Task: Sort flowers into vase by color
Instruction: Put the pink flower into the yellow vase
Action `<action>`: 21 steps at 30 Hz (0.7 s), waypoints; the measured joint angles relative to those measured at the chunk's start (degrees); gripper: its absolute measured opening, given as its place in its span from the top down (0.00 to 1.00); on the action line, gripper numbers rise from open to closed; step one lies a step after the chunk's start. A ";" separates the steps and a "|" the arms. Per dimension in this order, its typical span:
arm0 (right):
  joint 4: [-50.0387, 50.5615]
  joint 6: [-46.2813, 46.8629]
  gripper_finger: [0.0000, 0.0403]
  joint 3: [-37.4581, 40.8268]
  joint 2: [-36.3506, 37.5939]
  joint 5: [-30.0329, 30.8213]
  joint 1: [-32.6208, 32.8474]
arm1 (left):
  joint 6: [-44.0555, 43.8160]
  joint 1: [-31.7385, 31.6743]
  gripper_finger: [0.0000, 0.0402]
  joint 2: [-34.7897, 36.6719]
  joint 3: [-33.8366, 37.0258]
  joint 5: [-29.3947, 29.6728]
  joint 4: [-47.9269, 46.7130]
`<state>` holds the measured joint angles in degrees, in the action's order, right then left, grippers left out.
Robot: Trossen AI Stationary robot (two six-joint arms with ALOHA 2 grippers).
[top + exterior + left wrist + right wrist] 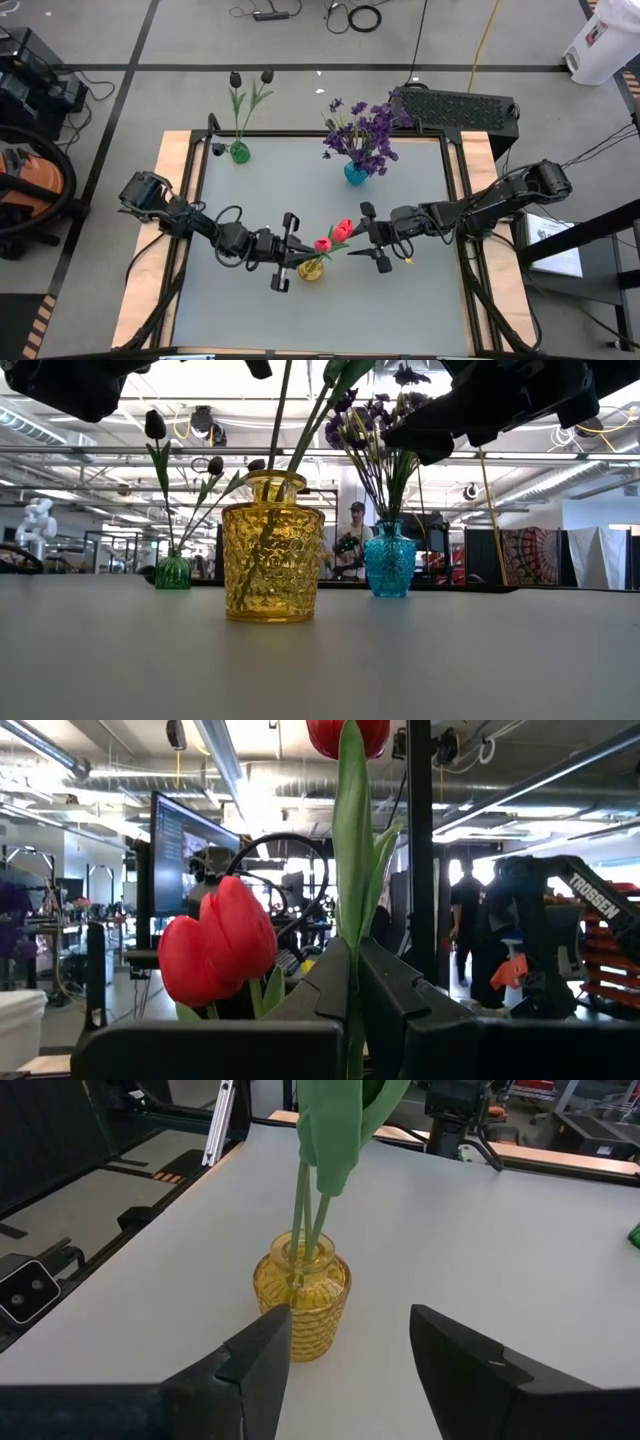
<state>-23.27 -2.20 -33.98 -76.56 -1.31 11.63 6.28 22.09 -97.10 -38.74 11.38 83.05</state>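
Three smooth red tulips (333, 237) in knobbly yellow glass vase (272, 562).

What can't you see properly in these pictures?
- Low view: both grippers are cut off by the top edge; so are the red tulips above the yellow vase.
- Left wrist view: the left gripper, shut on a tulip stem, hides the vase below.
- Right wrist view: the open right gripper shows; the blooms are cut off above.
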 joint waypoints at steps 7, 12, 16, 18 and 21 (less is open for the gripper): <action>-0.01 0.00 0.51 0.01 0.01 -0.01 0.00 | 0.00 0.00 0.96 0.00 0.00 0.00 -0.18; -0.01 0.00 0.51 0.01 -0.01 -0.01 0.00 | -0.89 0.00 0.92 0.00 0.00 -0.01 -0.16; -0.02 0.00 0.51 0.01 0.01 0.01 0.01 | -1.52 0.00 0.87 0.00 0.00 0.00 -0.14; 0.00 0.00 0.51 0.01 -0.01 0.00 0.01 | -1.53 0.00 0.85 0.00 0.00 0.00 -0.14; -0.01 0.00 0.51 0.01 -0.01 -0.01 -0.01 | -1.53 0.00 0.83 0.00 0.00 0.00 -0.14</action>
<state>-23.27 -2.20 -33.98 -76.58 -1.32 11.62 4.75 22.09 -97.10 -38.74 11.38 82.91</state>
